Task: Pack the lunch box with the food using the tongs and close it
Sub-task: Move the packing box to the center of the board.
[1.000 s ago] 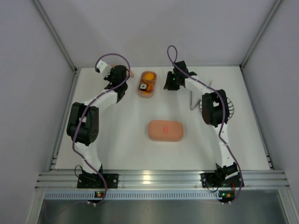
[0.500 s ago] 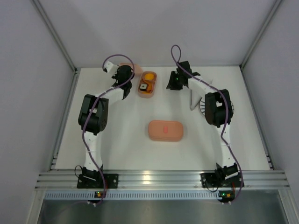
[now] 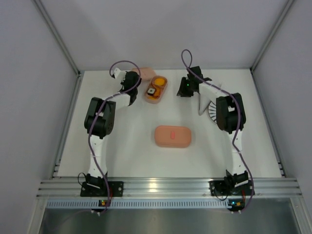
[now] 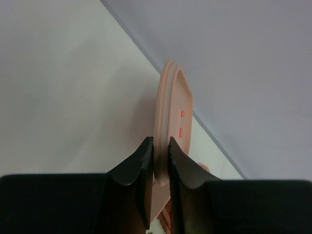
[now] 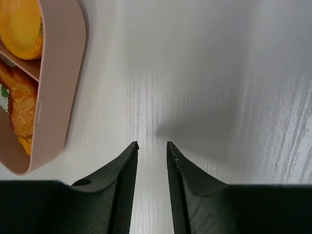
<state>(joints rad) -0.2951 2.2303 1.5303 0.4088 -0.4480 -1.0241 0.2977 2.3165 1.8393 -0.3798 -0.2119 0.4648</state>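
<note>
In the top view the left arm is stretching to the far edge of the table [image 3: 126, 146], elbow folded. Its left gripper [image 3: 135, 79] is holding a salmon-pink lid [image 3: 146, 73] just left of the open lunch-box tray [image 3: 152, 101]. The right arm is reaching across the striped plate [image 3: 211, 112], with the right gripper [image 3: 184, 89] hanging near the tray's right side. A slim pale strip [image 3: 200, 109], possibly the tongs, is lying by the plate's left edge. A closed lunch box [image 3: 172, 136] is sitting mid-table, well apart from both. In the left wrist view the fingers [image 4: 139, 168] are clamping the lid's rim, and the lid is standing edge-on against the grey wall [image 4: 243, 53]. In the right wrist view the jaws are standing slightly apart over bare table, gripping nothing. The tray is lying to their left, showing an orange round piece [image 5: 19, 22] and a breaded piece [image 5: 22, 114].
</note>
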